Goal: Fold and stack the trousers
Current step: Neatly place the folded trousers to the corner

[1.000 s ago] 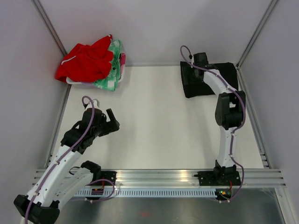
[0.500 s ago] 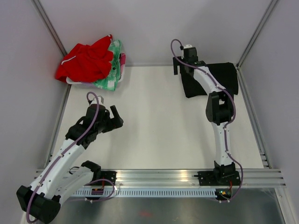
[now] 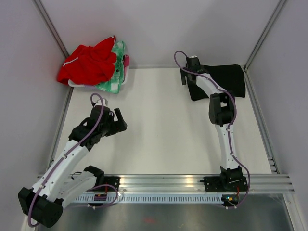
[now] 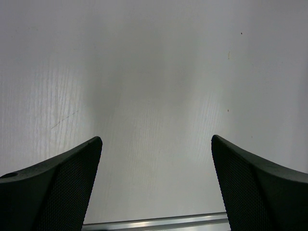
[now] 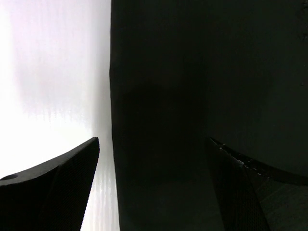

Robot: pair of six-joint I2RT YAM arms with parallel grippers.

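The black trousers (image 3: 233, 79) lie folded in the far right corner of the table (image 3: 159, 120). The right end effector (image 5: 153, 142) hangs wide open over their left edge, holding nothing. The left end effector (image 4: 156, 139) is wide open over the white table.

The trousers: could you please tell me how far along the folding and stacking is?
Done: the trousers lie folded compactly at the far right corner of the table. In hand: nothing; the right claw is open over their left edge, the left claw open over bare table. Left: probably tidying the trousers' left edge, then the clothes still in the basket.
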